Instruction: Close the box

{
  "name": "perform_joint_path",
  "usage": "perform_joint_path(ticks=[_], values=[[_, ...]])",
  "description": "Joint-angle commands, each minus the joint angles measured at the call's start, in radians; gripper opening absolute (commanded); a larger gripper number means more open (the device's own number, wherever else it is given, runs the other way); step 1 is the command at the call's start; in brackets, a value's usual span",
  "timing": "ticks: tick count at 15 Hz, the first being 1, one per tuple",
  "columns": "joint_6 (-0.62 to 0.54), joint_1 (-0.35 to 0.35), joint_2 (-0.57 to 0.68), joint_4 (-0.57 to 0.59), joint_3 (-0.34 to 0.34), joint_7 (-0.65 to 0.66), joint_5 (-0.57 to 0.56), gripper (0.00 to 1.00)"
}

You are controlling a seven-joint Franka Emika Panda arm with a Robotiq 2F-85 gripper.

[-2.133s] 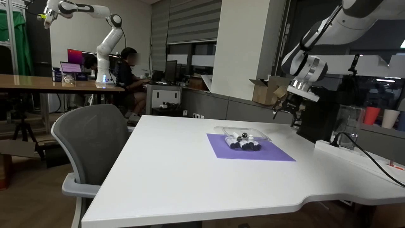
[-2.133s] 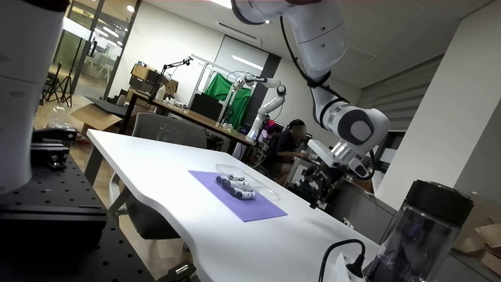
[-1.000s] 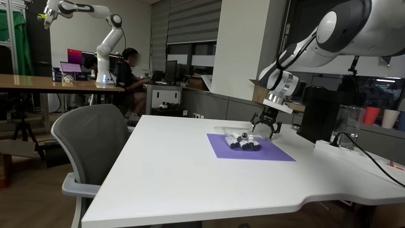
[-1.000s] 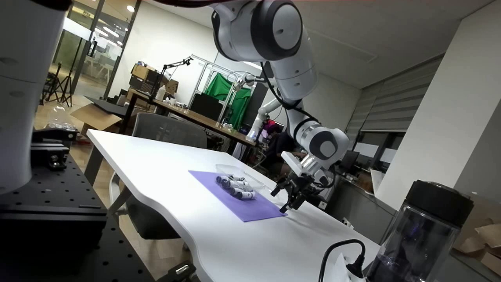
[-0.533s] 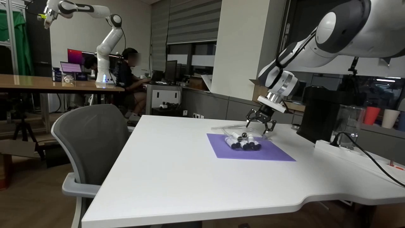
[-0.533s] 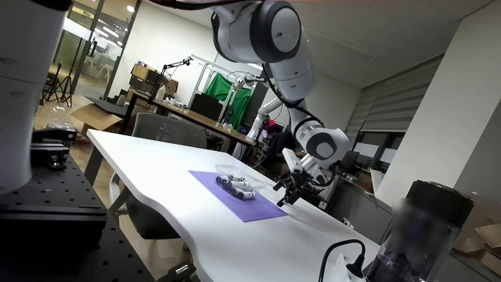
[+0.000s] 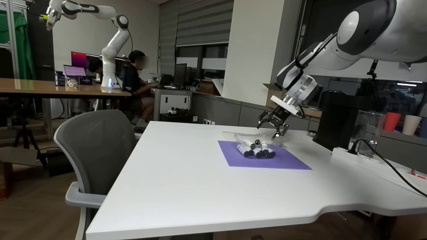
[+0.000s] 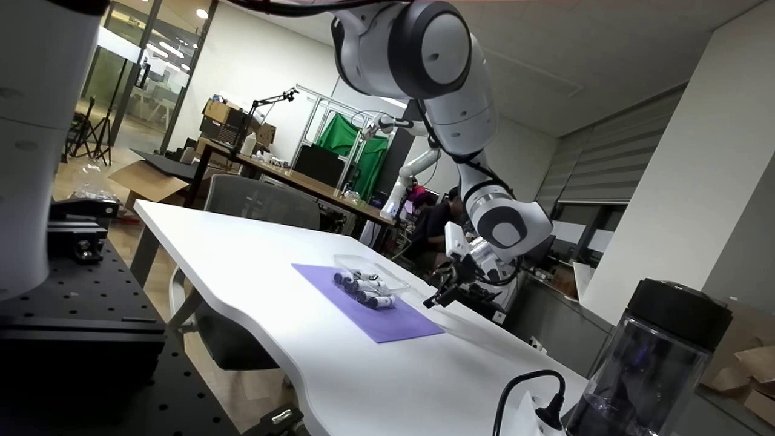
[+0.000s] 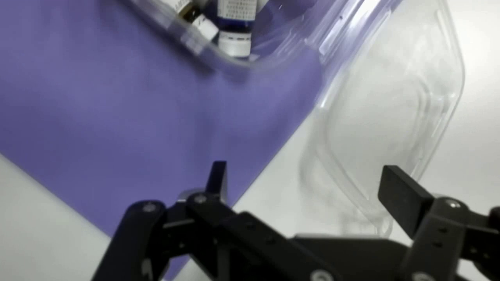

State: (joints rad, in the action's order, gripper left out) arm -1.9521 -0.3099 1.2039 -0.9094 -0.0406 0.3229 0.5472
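The box is a clear plastic clamshell on a purple mat (image 7: 290, 162). Its base holds several small white-labelled bottles (image 7: 256, 151), also visible in an exterior view (image 8: 365, 289). In the wrist view its base (image 9: 269, 64) is at the top. The clear lid (image 9: 390, 101) is folded open beside it, over the bare table; it also shows in an exterior view (image 8: 387, 280). My gripper (image 9: 304, 183) is open with nothing between its fingers. One finger is over the mat; the other overlaps the lid's outer corner. I cannot tell whether it touches. The gripper shows in both exterior views (image 7: 267, 132) (image 8: 431, 292).
The white table (image 7: 186, 180) carries a power strip (image 7: 360, 160) with a black cable, beside a black appliance (image 7: 337, 121) and a clear jar. A clear jar with a black cap (image 8: 654, 357) stands near the camera. A grey chair (image 7: 100, 150) is by the table's edge.
My gripper has come in from beyond the table's edge and down to the lid, then tilted and risen slightly. It has stayed open. The lid's edge has shifted very slightly.
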Motion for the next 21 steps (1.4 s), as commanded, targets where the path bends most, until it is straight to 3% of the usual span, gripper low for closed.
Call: perform_joint_path(ticks=[1, 4, 8, 12, 21], values=[[0.143, -0.037, 0.041, 0.093, -0.044, 0.086, 0.024, 1.00], [0.170, -0.016, 0.051, 0.122, -0.021, 0.187, 0.022, 1.00], [0.144, -0.005, 0.084, 0.199, -0.040, 0.171, 0.021, 1.00], [0.121, 0.002, 0.136, 0.283, -0.061, -0.018, -0.024, 1.00], [0.146, 0.002, 0.243, 0.436, -0.095, -0.193, -0.108, 1.00]])
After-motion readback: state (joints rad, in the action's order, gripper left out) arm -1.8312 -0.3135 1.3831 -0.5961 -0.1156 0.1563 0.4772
